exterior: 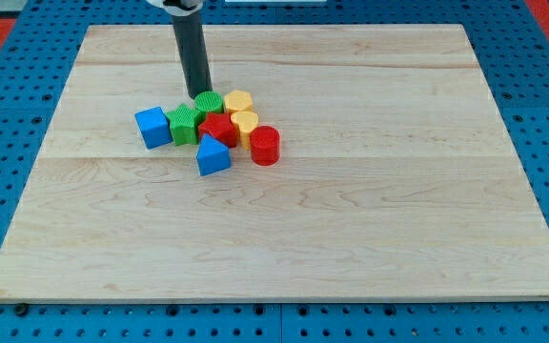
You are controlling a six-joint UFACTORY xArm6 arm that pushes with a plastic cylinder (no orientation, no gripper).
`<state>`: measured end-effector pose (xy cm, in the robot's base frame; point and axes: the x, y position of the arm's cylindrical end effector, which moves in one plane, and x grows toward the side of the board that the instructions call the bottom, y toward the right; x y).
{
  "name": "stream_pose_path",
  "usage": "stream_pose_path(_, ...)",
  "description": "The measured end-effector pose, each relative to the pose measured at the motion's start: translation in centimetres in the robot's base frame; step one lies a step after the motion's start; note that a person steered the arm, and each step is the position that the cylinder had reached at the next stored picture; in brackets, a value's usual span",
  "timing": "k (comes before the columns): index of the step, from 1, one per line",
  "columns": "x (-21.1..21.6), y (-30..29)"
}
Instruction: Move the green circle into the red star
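at the upper-left of the cluster on the pale wooden tabletop (351,238), my tip (199,94) touches the green round block (209,103), which already rests against the red star-shaped block (219,128); little remains. no claw here.

Your rod, dark and plain
You see a smooth charcoal cylinder, a pale fitting above, my tip (199,94) cut flat.
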<state>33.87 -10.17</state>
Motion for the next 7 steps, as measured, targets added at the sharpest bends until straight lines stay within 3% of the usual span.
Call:
stream_pose_path(2, -3.2, -10.2)
stream_pose_path(3, -0.6, -15.8)
stream_pose_path(7, 7.8, -16.8)
